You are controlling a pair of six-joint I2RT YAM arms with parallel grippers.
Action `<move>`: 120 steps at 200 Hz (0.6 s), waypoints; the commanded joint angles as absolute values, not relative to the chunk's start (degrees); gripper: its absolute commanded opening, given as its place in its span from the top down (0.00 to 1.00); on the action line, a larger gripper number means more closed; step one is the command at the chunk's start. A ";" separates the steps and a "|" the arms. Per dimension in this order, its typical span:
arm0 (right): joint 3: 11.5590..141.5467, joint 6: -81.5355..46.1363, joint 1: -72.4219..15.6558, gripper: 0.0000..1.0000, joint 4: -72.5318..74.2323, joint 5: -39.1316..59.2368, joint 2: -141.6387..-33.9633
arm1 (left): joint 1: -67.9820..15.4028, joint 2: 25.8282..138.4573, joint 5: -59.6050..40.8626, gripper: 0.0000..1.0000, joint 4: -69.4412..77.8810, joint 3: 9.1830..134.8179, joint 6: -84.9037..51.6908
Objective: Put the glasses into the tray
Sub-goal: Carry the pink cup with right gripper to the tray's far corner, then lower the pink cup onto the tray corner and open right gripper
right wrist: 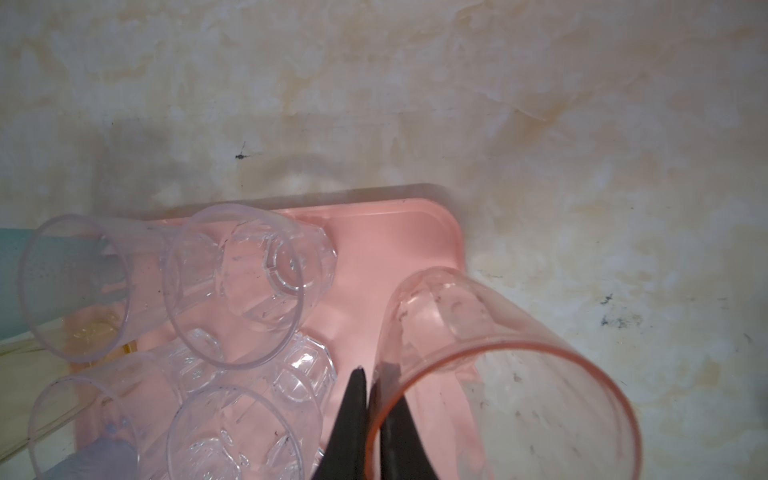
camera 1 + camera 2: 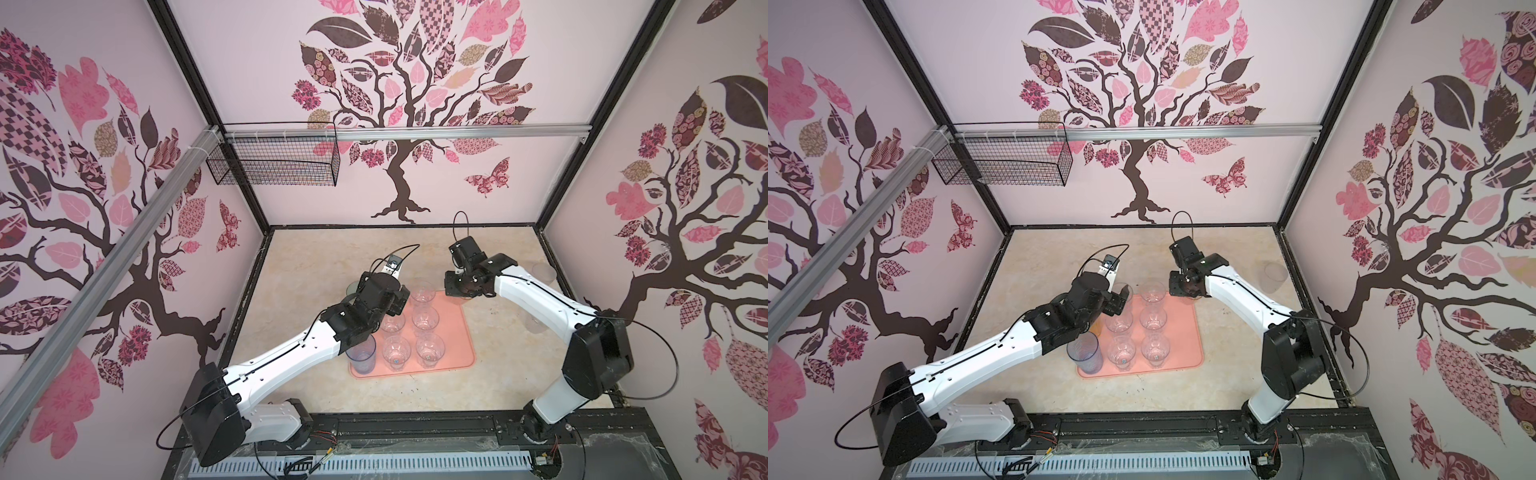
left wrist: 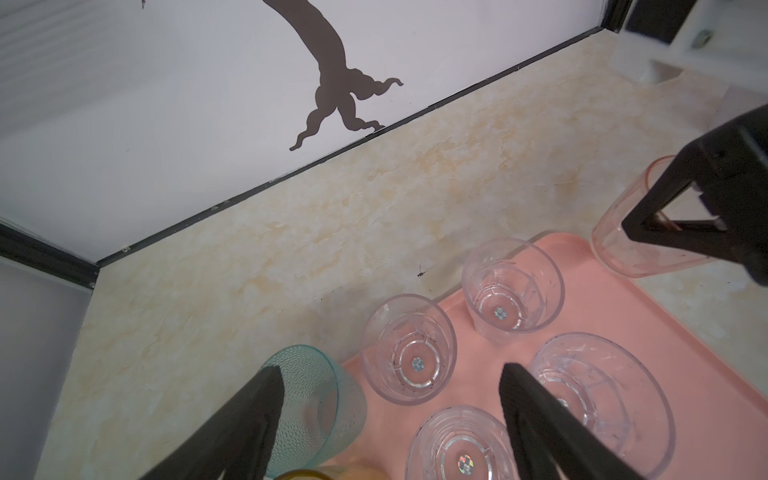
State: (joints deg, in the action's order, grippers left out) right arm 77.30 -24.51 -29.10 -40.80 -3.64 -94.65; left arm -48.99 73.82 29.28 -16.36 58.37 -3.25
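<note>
The pinkish tumbler (image 1: 519,395) cannot be made out in either top view, where the right arm's (image 2: 536,299) wrist covers it. There the left arm (image 2: 291,353) also hides the left part of the tray (image 2: 457,332), leaving a sliver of the teal tumbler (image 2: 352,286); whether it stands on the tray or just off it is unclear. The amber tumbler (image 3: 328,473) is cut off at the frame edge. The right wrist view shows the right tool (image 1: 373,374) pinching the pinkish tumbler's rim wall, one finger inside, one outside, the glass tilted over the tray's far right corner. The left wrist view shows the left tool (image 3: 390,370) spread wide above the clear tumblers (image 3: 409,349) standing upright on the tray. A blue tumbler (image 2: 360,353) stands at the tray's near left corner. A faint lone tumbler (image 2: 543,272) stands on the worktop (image 2: 311,266) by the right wall, well apart from the tray. A wire basket (image 2: 274,162) hangs on the back rail.
</note>
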 commanded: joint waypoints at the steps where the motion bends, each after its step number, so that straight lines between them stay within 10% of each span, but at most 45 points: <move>1: 80.33 -23.21 -29.13 1.00 -43.40 -5.58 -97.64 | -48.69 73.54 28.80 0.15 -15.99 56.77 -3.96; 120: 85.41 -21.29 -29.21 1.00 -42.38 -4.55 -108.71 | -48.69 75.49 26.39 0.15 -15.54 56.21 -5.88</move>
